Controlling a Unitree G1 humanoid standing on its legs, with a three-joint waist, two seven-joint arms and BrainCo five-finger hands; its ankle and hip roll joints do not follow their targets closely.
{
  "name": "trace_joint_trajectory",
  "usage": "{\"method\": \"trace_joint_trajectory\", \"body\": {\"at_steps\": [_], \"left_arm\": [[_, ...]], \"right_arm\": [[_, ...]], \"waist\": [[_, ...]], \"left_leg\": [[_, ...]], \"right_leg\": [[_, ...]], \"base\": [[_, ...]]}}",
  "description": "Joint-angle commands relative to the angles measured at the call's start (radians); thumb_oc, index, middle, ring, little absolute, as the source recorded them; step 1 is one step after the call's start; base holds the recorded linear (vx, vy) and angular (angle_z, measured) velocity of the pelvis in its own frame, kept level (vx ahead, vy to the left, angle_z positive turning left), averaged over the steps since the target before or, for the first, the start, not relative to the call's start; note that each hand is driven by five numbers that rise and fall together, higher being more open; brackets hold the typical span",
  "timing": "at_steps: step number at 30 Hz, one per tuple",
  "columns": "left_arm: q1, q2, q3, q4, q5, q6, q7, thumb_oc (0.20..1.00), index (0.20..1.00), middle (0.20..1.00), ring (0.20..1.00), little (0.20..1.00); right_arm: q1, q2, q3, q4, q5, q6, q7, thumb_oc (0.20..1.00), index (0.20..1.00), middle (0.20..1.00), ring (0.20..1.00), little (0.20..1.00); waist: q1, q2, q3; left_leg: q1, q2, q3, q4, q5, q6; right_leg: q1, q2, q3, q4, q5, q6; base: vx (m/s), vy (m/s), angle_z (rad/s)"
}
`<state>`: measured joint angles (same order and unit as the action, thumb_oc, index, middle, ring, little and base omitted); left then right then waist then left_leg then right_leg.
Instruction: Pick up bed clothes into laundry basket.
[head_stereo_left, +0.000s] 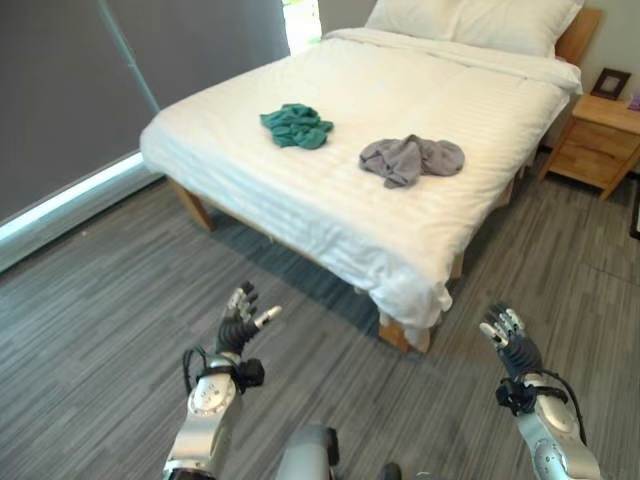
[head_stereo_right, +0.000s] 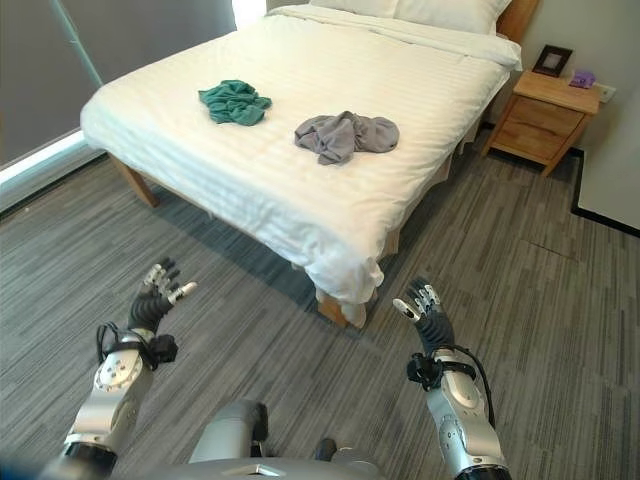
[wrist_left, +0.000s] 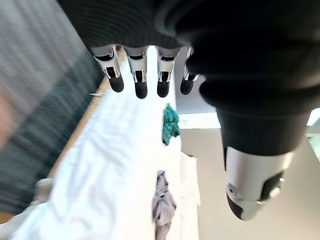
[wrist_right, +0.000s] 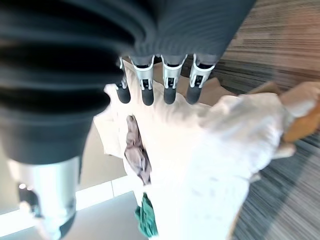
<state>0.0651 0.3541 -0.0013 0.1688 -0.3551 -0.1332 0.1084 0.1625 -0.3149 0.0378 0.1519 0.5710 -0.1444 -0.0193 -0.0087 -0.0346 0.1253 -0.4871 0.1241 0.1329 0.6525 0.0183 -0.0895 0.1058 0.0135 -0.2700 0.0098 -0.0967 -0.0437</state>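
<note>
The grey garment (head_stereo_left: 411, 159) and the green garment (head_stereo_left: 297, 126) lie crumpled on the white bed (head_stereo_left: 330, 215), well apart from your hands, which hang over the floor short of the bed's foot. Your left hand (head_stereo_left: 240, 318) and right hand (head_stereo_left: 506, 335) are both empty, fingers straight. Watch that you don't pinch the cover along with the cloth. The grey heap runs longest across the bed; the green clump has no clear axis.

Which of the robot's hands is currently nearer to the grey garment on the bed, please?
Right. The right hand is below the grey garment, slightly right; the left hand is farther, down-left, across the bed corner.
</note>
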Motion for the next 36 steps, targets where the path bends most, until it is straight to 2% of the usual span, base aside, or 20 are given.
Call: {"method": "trace_joint_trajectory", "body": {"at_steps": [1, 2, 4, 5, 8, 9, 12, 14, 16, 17, 19, 21, 23, 24, 25, 28, 30, 31, 33, 36], "left_arm": [[-0.048, 0.026, 0.016, -0.064, -0.044, -0.069, -0.007, 1.000, 1.000, 1.000, 1.000, 1.000], [-0.040, 0.021, 0.022, -0.068, -0.046, -0.070, -0.007, 1.000, 1.000, 1.000, 1.000, 1.000], [-0.031, 0.009, 0.038, -0.075, -0.055, -0.076, 0.005, 1.000, 1.000, 1.000, 1.000, 1.000], [-0.020, 0.000, 0.064, -0.076, -0.065, -0.079, 0.017, 1.000, 1.000, 1.000, 1.000, 1.000], [-0.014, -0.004, 0.093, -0.080, -0.073, -0.088, 0.025, 1.000, 1.000, 1.000, 1.000, 1.000], [-0.011, -0.004, 0.102, -0.086, -0.084, -0.090, 0.022, 1.000, 1.000, 1.000, 1.000, 1.000], [-0.020, 0.025, 0.091, -0.090, -0.063, -0.089, -0.002, 1.000, 1.000, 1.000, 1.000, 1.000], [-0.046, 0.062, 0.081, -0.101, -0.043, -0.084, -0.005, 1.000, 1.000, 1.000, 1.000, 1.000], [-0.050, 0.086, 0.077, -0.113, -0.044, -0.085, -0.006, 1.000, 1.000, 1.000, 1.000, 1.000], [-0.051, 0.094, 0.075, -0.107, -0.038, -0.077, -0.007, 1.000, 1.000, 1.000, 1.000, 1.000], [-0.047, 0.099, 0.071, -0.107, -0.026, -0.070, -0.031, 1.000, 1.000, 1.000, 1.000, 1.000], [-0.030, 0.091, 0.083, -0.119, -0.023, -0.070, -0.051, 1.000, 1.000, 1.000, 1.000, 1.000], [-0.006, 0.083, 0.087, -0.130, -0.020, -0.066, -0.059, 1.000, 1.000, 1.000, 1.000, 1.000], [-0.005, 0.082, 0.081, -0.127, -0.021, -0.065, -0.062, 1.000, 1.000, 1.000, 1.000, 1.000], [-0.007, 0.090, 0.077, -0.123, -0.003, -0.070, -0.051, 1.000, 1.000, 1.000, 1.000, 1.000], [0.013, 0.055, 0.067, -0.121, -0.006, -0.061, -0.072, 1.000, 1.000, 1.000, 1.000, 1.000], [0.021, 0.042, 0.064, -0.129, -0.021, -0.064, -0.073, 1.000, 1.000, 1.000, 1.000, 1.000], [0.032, 0.034, 0.033, -0.132, -0.060, -0.052, -0.105, 1.000, 1.000, 1.000, 1.000, 1.000], [0.027, 0.031, 0.018, -0.128, -0.062, -0.048, -0.108, 1.000, 1.000, 1.000, 1.000, 1.000], [0.030, 0.029, -0.005, -0.130, -0.070, -0.040, -0.114, 1.000, 1.000, 1.000, 1.000, 1.000]], "right_arm": [[0.025, -0.045, -0.029, -0.095, -0.012, -0.041, 0.008, 1.000, 1.000, 1.000, 1.000, 1.000], [0.034, -0.051, -0.037, -0.093, -0.040, -0.038, 0.006, 1.000, 1.000, 1.000, 1.000, 1.000], [0.040, -0.054, -0.057, -0.080, -0.045, -0.037, 0.000, 1.000, 1.000, 1.000, 1.000, 1.000], [0.033, -0.052, -0.074, -0.073, -0.031, -0.035, 0.011, 1.000, 1.000, 1.000, 1.000, 1.000], [0.022, -0.063, -0.086, -0.068, -0.048, -0.034, 0.018, 1.000, 1.000, 1.000, 1.000, 1.000], [0.019, -0.064, -0.088, -0.076, -0.060, -0.031, 0.022, 1.000, 1.000, 1.000, 1.000, 1.000], [0.010, -0.038, -0.101, -0.066, -0.088, -0.020, 0.019, 1.000, 1.000, 1.000, 1.000, 1.000], [-0.007, -0.024, -0.095, -0.073, -0.081, -0.024, 0.016, 1.000, 1.000, 1.000, 1.000, 1.000], [-0.029, -0.002, -0.067, -0.088, -0.045, -0.030, 0.029, 1.000, 1.000, 1.000, 1.000, 1.000], [-0.033, 0.004, -0.059, -0.082, -0.043, -0.028, 0.035, 1.000, 1.000, 1.000, 1.000, 1.000], [-0.029, -0.027, -0.067, -0.088, -0.093, -0.009, 0.037, 1.000, 1.000, 1.000, 1.000, 1.000], [-0.033, -0.052, -0.099, -0.095, -0.112, -0.018, 0.042, 1.000, 1.000, 1.000, 1.000, 1.000], [-0.054, -0.098, -0.132, -0.099, -0.136, -0.027, 0.032, 1.000, 1.000, 1.000, 1.000, 1.000], [-0.063, -0.115, -0.141, -0.094, -0.145, -0.034, 0.021, 1.000, 1.000, 1.000, 1.000, 1.000], [-0.065, -0.143, -0.154, -0.078, -0.192, -0.048, 0.001, 1.000, 1.000, 1.000, 1.000, 1.000], [-0.084, -0.195, -0.166, -0.122, -0.251, -0.010, 0.003, 1.000, 1.000, 1.000, 1.000, 1.000], [-0.125, -0.223, -0.160, -0.108, -0.262, -0.013, 0.002, 1.000, 1.000, 1.000, 1.000, 1.000], [-0.167, -0.287, -0.178, -0.088, -0.241, -0.013, -0.014, 1.000, 1.000, 1.000, 1.000, 1.000], [-0.191, -0.316, -0.179, -0.082, -0.238, -0.013, -0.015, 1.000, 1.000, 1.000, 1.000, 1.000], [-0.231, -0.363, -0.177, -0.054, -0.241, -0.006, -0.031, 1.000, 1.000, 1.000, 1.000, 1.000]], "waist": [[0.010, 0.007, 0.030], [0.017, 0.014, 0.026], [0.028, 0.026, 0.013], [0.036, 0.033, 0.008], [0.050, 0.036, 0.002], [0.049, 0.034, -0.006], [0.033, 0.018, -0.037], [0.030, 0.009, -0.023], [0.032, 0.026, 0.006], [0.027, 0.033, 0.007], [-0.002, 0.042, 0.006], [-0.007, 0.039, 0.001], [-0.010, 0.017, -0.003], [-0.013, 0.007, -0.001], [-0.016, -0.002, 0.004], [0.016, -0.031, -0.013], [0.026, -0.034, -0.016], [0.045, -0.050, 0.001], [0.042, -0.055, 0.017], [0.044, -0.068, 0.033]], "left_leg": [[0.235, 0.022, -0.021, -0.325, 0.124, -0.001], [0.247, 0.032, -0.057, -0.415, 0.114, -0.003], [0.252, 0.069, -0.141, -0.548, 0.166, -0.035], [0.267, 0.105, -0.235, -0.597, 0.202, -0.075], [0.294, 0.116, -0.315, -0.587, 0.208, -0.101], [0.314, 0.111, -0.325, -0.577, 0.164, -0.101], [0.378, 0.054, -0.256, -0.614, 0.068, -0.058], [0.387, 0.002, -0.216, -0.597, 0.033, -0.002], [0.405, -0.022, -0.189, -0.595, 0.020, 0.034], [0.416, -0.031, -0.176, -0.608, 0.019, 0.049], [0.450, -0.055, -0.191, -0.646, 0.017, 0.071], [0.477, -0.067, -0.197, -0.671, 0.015, 0.076], [0.510, -0.092, -0.199, -0.697, 0.003, 0.081], [0.512, -0.102, -0.215, -0.689, -0.003, 0.085], [0.519, -0.107, -0.230, -0.684, -0.016, 0.085], [0.505, -0.115, -0.252, -0.669, -0.018, 0.080], [0.503, -0.110, -0.258, -0.657, -0.024, 0.072], [0.446, -0.114, -0.287, -0.534, -0.013, 0.026], [0.398, -0.121, -0.287, -0.462, 0.004, 0.007], [0.304, -0.153, -0.202, -0.380, 0.018, 0.009]], "right_leg": [[-0.014, -0.100, 0.077, -0.061, 0.081, 0.106], [0.010, -0.109, 0.090, -0.060, 0.062, 0.120], [0.050, -0.145, 0.123, -0.051, 0.043, 0.147], [0.074, -0.180, 0.172, -0.038, 0.029, 0.169], [0.083, -0.207, 0.220, -0.035, 0.028, 0.192], [0.083, -0.231, 0.233, -0.036, 0.033, 0.207], [0.028, -0.339, 0.270, 0.025, 0.134, 0.265], [-0.066, -0.367, 0.324, 0.179, 0.272, 0.235], [-0.169, -0.390, 0.271, 0.295, 0.347, 0.213], [-0.188, -0.385, 0.247, 0.331, 0.337, 0.209], [-0.222, -0.241, 0.291, 0.350, 0.198, 0.189], [-0.235, -0.156, 0.270, 0.288, 0.110, 0.173], [-0.238, -0.099, 0.238, 0.153, 0.114, 0.164], [-0.236, -0.072, 0.263, 0.116, 0.122, 0.161], [-0.210, -0.059, 0.309, 0.109, 0.106, 0.154], [-0.147, -0.058, 0.319, 0.028, 0.117, 0.146], [-0.123, -0.058, 0.304, 0.003, 0.120, 0.142], [-0.085, -0.063, 0.268, -0.029, 0.118, 0.124], [-0.070, -0.070, 0.237, -0.039, 0.121, 0.118], [-0.041, -0.086, 0.179, -0.060, 0.123, 0.113]], "base": [[0.51, 0.284, -0.57], [0.51, 0.313, -0.56], [0.58, 0.396, -0.43], [0.60, 0.438, -0.93], [0.31, 0.272, -0.77], [0.39, 0.522, -1.14], [0.29, 0.504, -0.75], [0.12, 0.418, -0.40], [0.04, 0.467, -0.48], [0.08, 0.435, -0.28], [0.21, 0.352, -0.12], [0.23, 0.187, 0.04], [0.23, 0.068, -0.03], [0.21, -0.011, 0.05], [0.15, -0.049, 0.27], [0.13, -0.118, 0.76], [0.10, -0.160, 0.38], [0.03, -0.139, 0.23], [-0.02, -0.119, 0.54], [-0.03, -0.081, 0.91]]}}
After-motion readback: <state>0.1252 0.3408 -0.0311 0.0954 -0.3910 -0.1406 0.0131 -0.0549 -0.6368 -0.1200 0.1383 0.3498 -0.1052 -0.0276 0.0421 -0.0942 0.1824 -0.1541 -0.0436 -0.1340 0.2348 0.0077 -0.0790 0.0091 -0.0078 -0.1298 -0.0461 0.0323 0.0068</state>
